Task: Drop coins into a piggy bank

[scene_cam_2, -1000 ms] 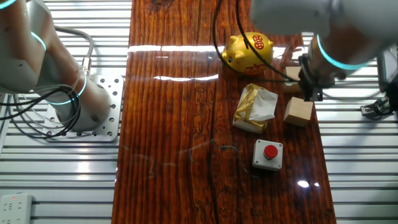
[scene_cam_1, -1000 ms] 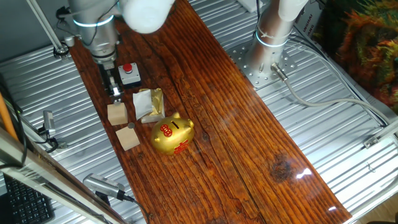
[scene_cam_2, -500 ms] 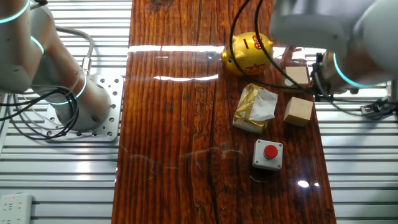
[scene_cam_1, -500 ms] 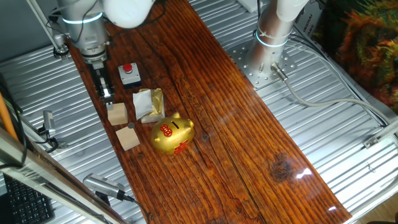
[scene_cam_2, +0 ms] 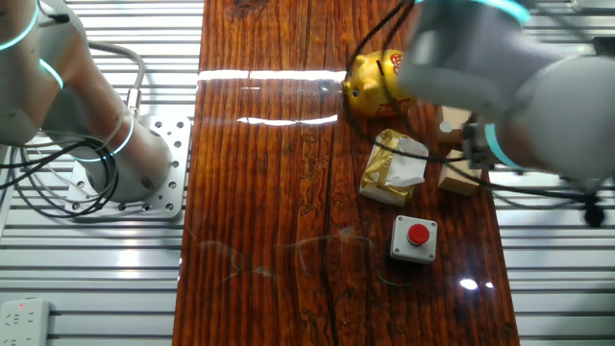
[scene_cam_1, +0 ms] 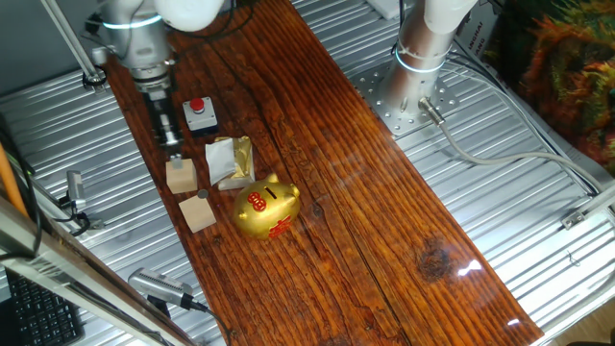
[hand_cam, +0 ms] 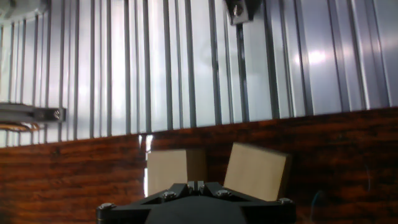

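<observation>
The gold piggy bank point(scene_cam_1: 266, 207) with red markings and a dark slot stands on the wooden board; the arm partly covers it in the other fixed view point(scene_cam_2: 373, 79). Two tan wooden cubes lie to its left. The nearer cube point(scene_cam_1: 199, 212) carries a small grey coin point(scene_cam_1: 203, 194). My gripper point(scene_cam_1: 173, 144) hangs just above the farther cube point(scene_cam_1: 181, 176). In the hand view its jaws point(hand_cam: 196, 185) stand pressed together, with both cubes point(hand_cam: 176, 168) point(hand_cam: 256, 171) just beyond them. I see no coin between the jaws.
A white-and-gold foil wrapper point(scene_cam_1: 231, 160) lies between the cubes and a red push button point(scene_cam_1: 199, 113). The board point(scene_cam_1: 384, 231) is edged by ribbed metal table on both sides. A second arm's base point(scene_cam_1: 413, 67) stands at the far right.
The gripper stayed almost in place over the farther cube. The arm's body swung across the other fixed view and now covers part of the piggy bank there.
</observation>
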